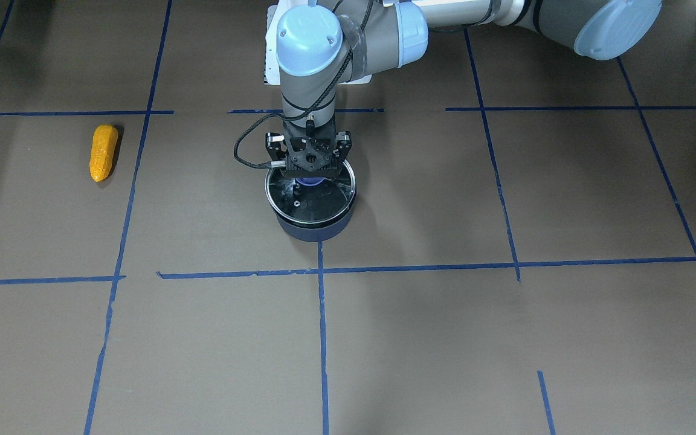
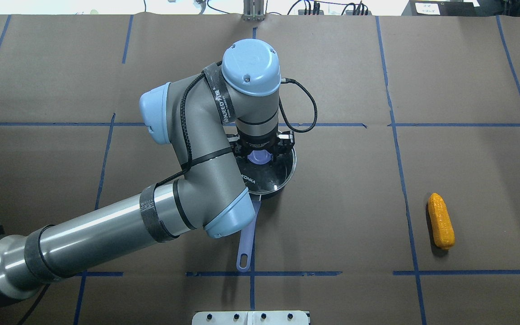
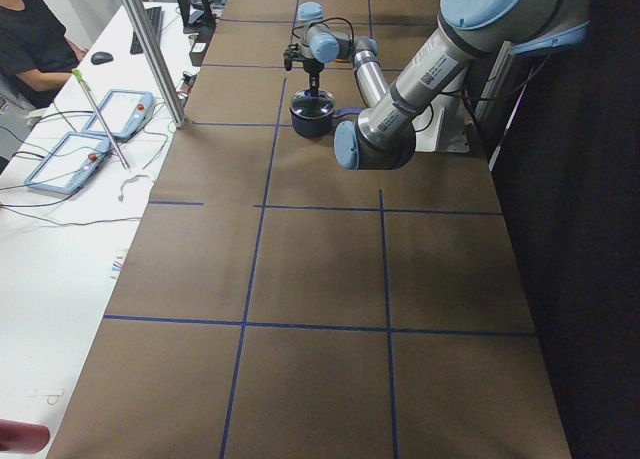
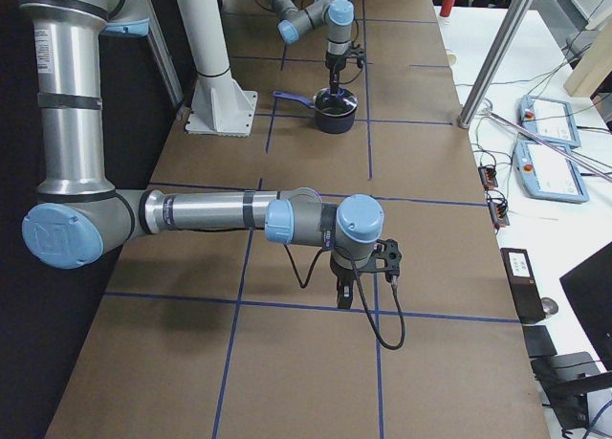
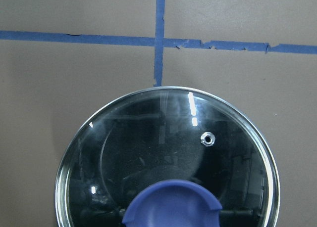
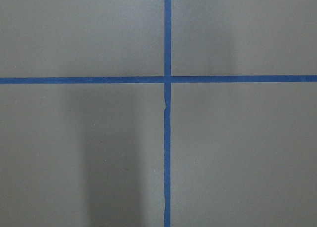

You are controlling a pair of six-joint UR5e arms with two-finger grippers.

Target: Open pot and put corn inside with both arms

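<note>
Lid covers pot; corn lies well apart outside.

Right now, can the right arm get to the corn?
Probably yes. The corn lies alone on the table on the robot's right, nothing beside it; the left gripper is far off, over the lid. The right gripper shows only in a side view, so distance is unclear.

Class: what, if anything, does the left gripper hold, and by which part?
Cannot tell: the left gripper straddles the purple knob of the lid, but contact is hidden.
</note>
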